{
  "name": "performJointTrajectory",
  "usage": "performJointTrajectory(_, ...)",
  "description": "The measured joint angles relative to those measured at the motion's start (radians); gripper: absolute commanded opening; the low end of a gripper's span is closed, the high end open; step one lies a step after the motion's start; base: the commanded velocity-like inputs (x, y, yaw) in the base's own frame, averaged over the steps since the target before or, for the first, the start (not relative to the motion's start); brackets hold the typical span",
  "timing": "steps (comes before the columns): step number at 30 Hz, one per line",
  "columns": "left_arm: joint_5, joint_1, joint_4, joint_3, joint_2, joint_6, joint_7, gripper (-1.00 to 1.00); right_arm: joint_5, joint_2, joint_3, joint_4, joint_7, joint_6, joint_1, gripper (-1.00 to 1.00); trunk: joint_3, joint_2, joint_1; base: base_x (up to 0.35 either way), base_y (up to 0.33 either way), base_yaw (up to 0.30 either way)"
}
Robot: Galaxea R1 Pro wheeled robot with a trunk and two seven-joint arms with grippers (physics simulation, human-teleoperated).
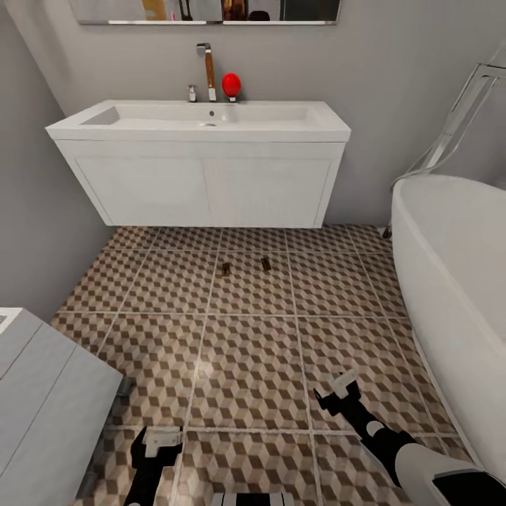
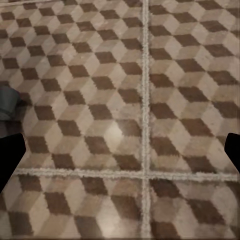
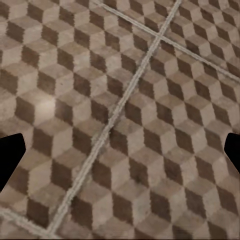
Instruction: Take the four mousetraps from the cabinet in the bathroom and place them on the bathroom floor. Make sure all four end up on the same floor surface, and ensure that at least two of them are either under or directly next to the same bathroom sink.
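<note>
Tiled floor already carries two traps, well ahead of both jaws, by the sink. Jaws spread, empty. Next, probably: back to cabinet for more.

Two mousetraps at the frame's centre are too small to show their wire parts. The bathtub is cut off at the right edge, the mirror at the top.

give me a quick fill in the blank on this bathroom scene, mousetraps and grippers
1. ____ mousetraps lie on the tiled floor before the sink.
2. The ball beside the faucet is ____.
3. The left gripper and right gripper both hold ____.

Missing words: two; red; nothing
</note>
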Motion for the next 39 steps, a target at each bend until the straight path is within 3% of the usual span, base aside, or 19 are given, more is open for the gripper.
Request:
performJointTrajectory(8, 0.0, 0.034, 0.003, 0.0, 0.003, -0.061, 0.0, 1.0, -0.001, -0.003, 0.001, 0.002, -0.001, -0.031, 0.048, 1.0, 0.025, 0.056, -0.031, 0.0, 0.0, 0.0)
performJointTrajectory(23, -0.002, 0.041, 0.005, -0.001, -0.002, -0.074, -0.022, 1.0, -0.011, 0.0, 0.0, 0.002, -0.002, -0.131, 0.144, 1.0, 0.072, 0.161, -0.088, 0.0, 0.0, 0.0)
performJointTrajectory(31, 0.001, 0.041, 0.003, 0.0, -0.005, -0.078, -0.129, 1.0, -0.086, 0.005, 0.0, 0.003, -0.009, -0.154, 0.168, 1.0, 0.097, 0.217, -0.119, 0.0, 0.0, 0.0)
performJointTrajectory(36, 0.003, 0.041, 0.001, 0.0, -0.005, -0.08, -0.158, 1.0, -0.16, 0.007, 0.007, 0.004, -0.018, -0.159, 0.182, 1.0, 0.113, 0.252, -0.138, 0.0, 0.0, 0.0)
performJointTrajectory(39, 0.003, 0.041, 0.002, 0.0, -0.005, -0.079, -0.161, 1.0, -0.177, 0.007, 0.009, 0.004, -0.021, -0.16, 0.189, 1.0, 0.122, 0.273, -0.15, 0.0, 0.0, 0.0)
